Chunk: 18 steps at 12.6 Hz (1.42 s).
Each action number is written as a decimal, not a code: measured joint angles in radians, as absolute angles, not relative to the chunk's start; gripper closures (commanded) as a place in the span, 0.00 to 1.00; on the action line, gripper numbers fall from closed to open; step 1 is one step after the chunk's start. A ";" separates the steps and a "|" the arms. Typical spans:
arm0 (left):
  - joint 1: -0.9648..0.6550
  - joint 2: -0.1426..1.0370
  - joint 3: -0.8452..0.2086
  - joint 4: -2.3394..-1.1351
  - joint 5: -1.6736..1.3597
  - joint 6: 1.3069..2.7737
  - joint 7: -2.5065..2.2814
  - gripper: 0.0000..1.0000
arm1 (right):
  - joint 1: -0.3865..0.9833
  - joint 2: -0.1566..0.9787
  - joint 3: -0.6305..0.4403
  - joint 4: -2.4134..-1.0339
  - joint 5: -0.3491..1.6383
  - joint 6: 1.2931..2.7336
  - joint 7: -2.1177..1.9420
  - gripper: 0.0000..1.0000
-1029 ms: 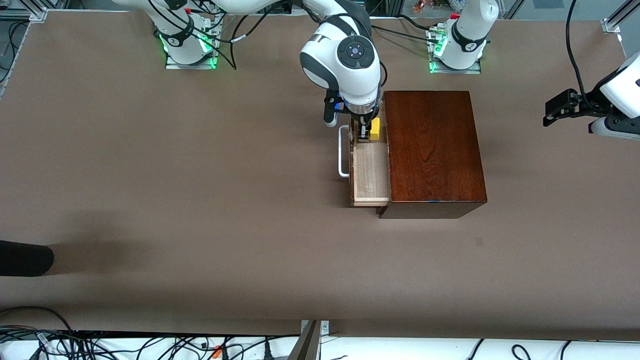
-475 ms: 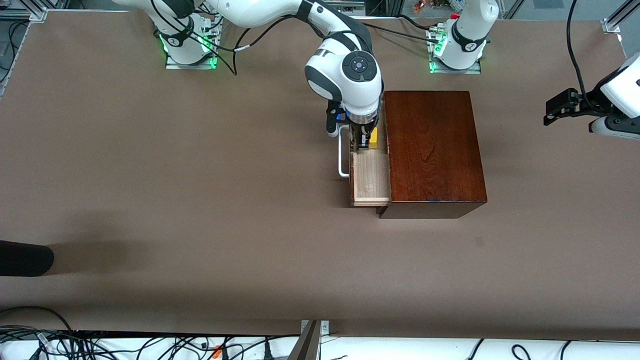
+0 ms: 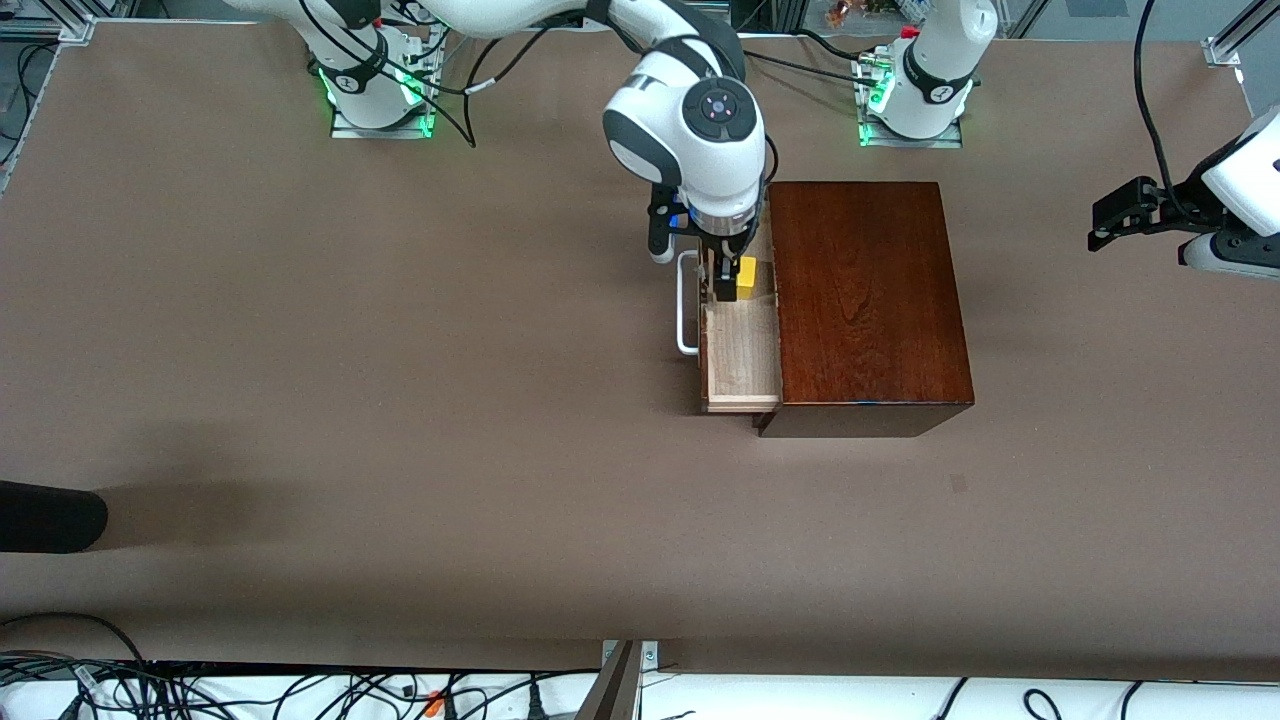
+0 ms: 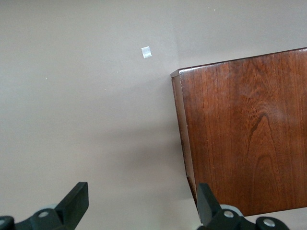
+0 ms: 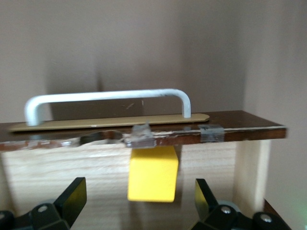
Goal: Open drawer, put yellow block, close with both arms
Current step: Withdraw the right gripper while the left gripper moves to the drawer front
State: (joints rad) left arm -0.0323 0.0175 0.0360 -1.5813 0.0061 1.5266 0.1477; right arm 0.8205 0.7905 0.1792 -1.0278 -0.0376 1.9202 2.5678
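Observation:
The drawer (image 3: 742, 355) stands pulled out of the dark wooden box (image 3: 865, 300), its white handle (image 3: 686, 305) pointing toward the right arm's end of the table. The yellow block (image 3: 746, 277) lies on the drawer's pale floor, at the end farther from the front camera. My right gripper (image 3: 728, 280) hangs just over it, open. In the right wrist view the block (image 5: 152, 173) sits between the spread fingers (image 5: 72, 191) and touches neither. My left gripper (image 3: 1110, 225) waits open over the table at the left arm's end, holding nothing (image 4: 142, 189).
In the left wrist view, a small white tape square (image 4: 146, 52) lies on the brown table beside the box's corner (image 4: 177, 74). A dark object (image 3: 50, 515) juts in at the table edge toward the right arm's end. Cables (image 3: 300, 690) run along the near edge.
My right gripper, already in the drawer with the yellow block, opened and let it go; the block now rests on the drawer floor. The left arm has not moved.

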 measured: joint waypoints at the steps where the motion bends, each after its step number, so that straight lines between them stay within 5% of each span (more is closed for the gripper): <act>1: -0.032 0.017 0.035 -1.581 0.006 1.527 0.148 0.00 | 0.804 0.752 0.179 -1.021 -0.036 1.868 2.517 0.00; 7: -0.045 0.018 0.009 -1.581 0.002 1.512 0.148 0.00 | 0.609 0.544 0.159 -1.019 -0.009 1.526 1.892 0.00; 10: -0.064 0.044 -0.101 -1.582 -0.008 1.385 0.164 0.00 | 0.478 0.472 0.123 -1.021 -0.008 1.360 1.444 0.00; 14: -0.080 0.171 -0.297 -1.572 -0.063 1.402 0.287 0.00 | 0.444 0.332 -0.078 -1.152 -0.003 1.325 0.896 0.00; 18: -0.094 0.304 -0.502 -1.557 -0.077 1.625 0.412 0.00 | 0.326 0.180 -0.153 -1.362 -0.003 1.387 0.471 0.00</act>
State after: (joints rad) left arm -0.0938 0.3039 -0.5015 -1.5567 -0.0772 1.6251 0.4120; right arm 0.3262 0.1797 -0.1527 -1.3624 -0.0034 1.3874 0.4707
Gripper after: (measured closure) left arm 0.000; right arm 0.000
